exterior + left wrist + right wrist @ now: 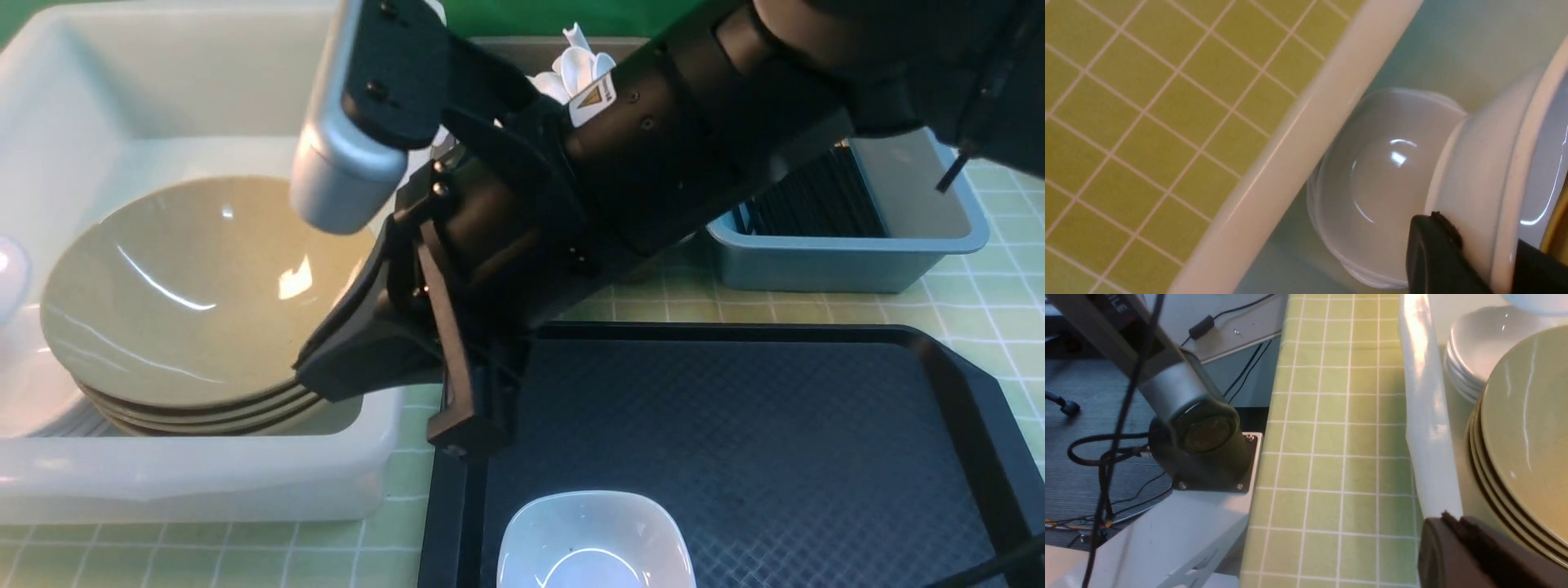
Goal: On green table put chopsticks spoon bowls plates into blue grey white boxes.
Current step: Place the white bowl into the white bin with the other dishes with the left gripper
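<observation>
Right gripper (pixel 396 406): jaws shut, holding nothing, near the green plates (pixel 180 294) in the white box (pixel 204 482). Your likely next piece, the white bowl (pixel 593 543), sits on the black tray (pixel 735 425), nearer the robot and rightward of that gripper; the right arm looks closer. Left gripper (pixel 1480 241) pinches the rim of a second bowl (pixel 1486 155).
</observation>
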Available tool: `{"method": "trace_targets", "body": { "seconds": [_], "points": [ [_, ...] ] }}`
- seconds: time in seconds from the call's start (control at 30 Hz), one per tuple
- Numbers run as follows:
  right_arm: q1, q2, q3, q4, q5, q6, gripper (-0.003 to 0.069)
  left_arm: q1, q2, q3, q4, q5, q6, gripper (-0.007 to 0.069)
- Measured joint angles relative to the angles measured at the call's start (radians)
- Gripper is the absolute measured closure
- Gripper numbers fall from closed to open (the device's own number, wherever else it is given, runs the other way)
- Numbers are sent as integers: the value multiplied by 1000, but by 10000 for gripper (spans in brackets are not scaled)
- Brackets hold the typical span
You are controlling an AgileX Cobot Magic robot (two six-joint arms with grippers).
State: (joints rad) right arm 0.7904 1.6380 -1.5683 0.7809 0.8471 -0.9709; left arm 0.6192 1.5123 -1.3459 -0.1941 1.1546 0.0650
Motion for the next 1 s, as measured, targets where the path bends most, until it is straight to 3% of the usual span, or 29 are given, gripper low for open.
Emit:
{"method": "trace_targets", "body": {
  "seconds": [0.17, 0.33, 0.6, 0.63, 0.67, 0.7, 0.83, 1.0],
  "points": [
    [0, 0, -6, 1, 1, 0, 612, -59, 105, 0, 96, -5, -90, 608],
    [0, 0, -6, 1, 28, 0, 612, -111, 149, 0, 126, -15, -107, 595],
    [0, 0, -6, 1, 38, 25, 605, -182, 150, 0, 235, -4, -174, 335],
    [-3, -3, -6, 0, 38, 37, 603, -198, 149, 0, 260, 6, -199, 246],
    [-3, -3, -6, 0, 38, 38, 602, -200, 149, 0, 264, 7, -202, 237],
    [-10, -8, -6, -1, 46, 48, 601, -213, 146, 0, 278, 12, -214, 154],
    [-47, -42, -6, -6, 99, 65, 593, -254, 120, 0, 312, 49, -220, -14],
    [-134, -116, -6, -19, 186, 120, 581, -272, 27, 0, 434, 66, -270, -38]
  ]
}}
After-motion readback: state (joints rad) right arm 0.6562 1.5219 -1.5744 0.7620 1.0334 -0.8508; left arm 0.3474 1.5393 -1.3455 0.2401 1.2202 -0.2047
